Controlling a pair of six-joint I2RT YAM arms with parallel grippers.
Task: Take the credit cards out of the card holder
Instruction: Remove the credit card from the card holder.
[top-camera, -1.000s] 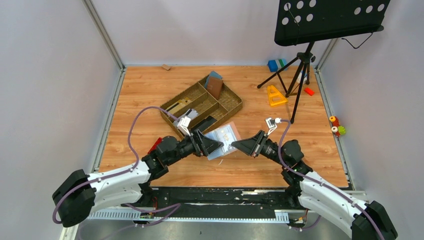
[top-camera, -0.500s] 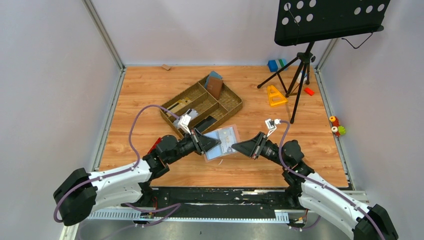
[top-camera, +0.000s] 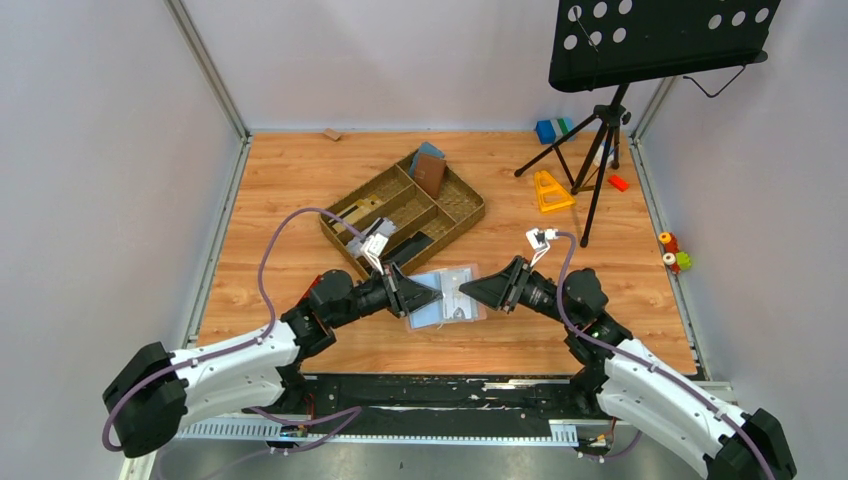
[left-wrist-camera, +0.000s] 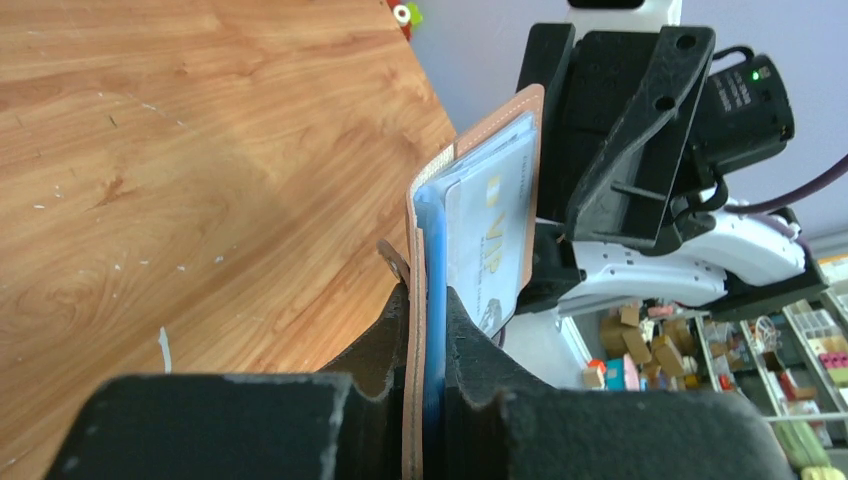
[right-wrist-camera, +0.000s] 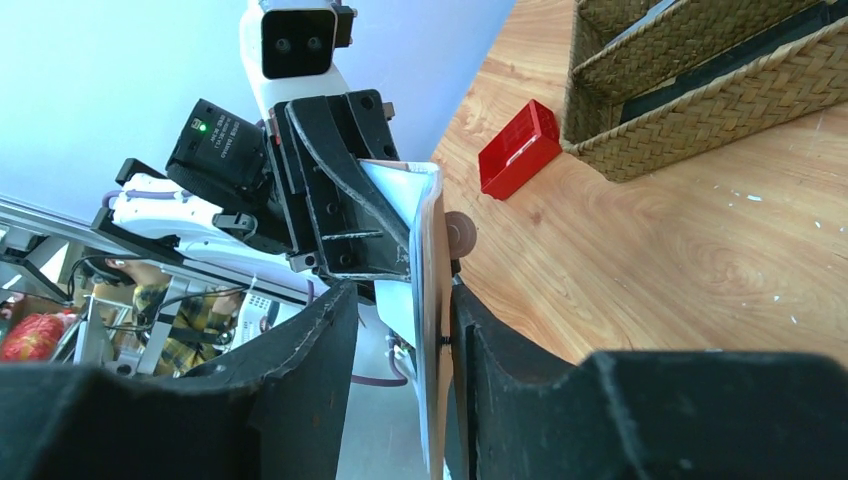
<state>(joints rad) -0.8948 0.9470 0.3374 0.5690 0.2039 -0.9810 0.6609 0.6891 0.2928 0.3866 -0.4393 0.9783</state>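
Card holder (top-camera: 455, 298) pinched in left end effector (left-wrist-camera: 428, 310)

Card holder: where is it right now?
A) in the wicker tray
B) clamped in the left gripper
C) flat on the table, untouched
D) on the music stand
B: in the left wrist view the left gripper pinches the edge of the open card holder, with cards showing inside.
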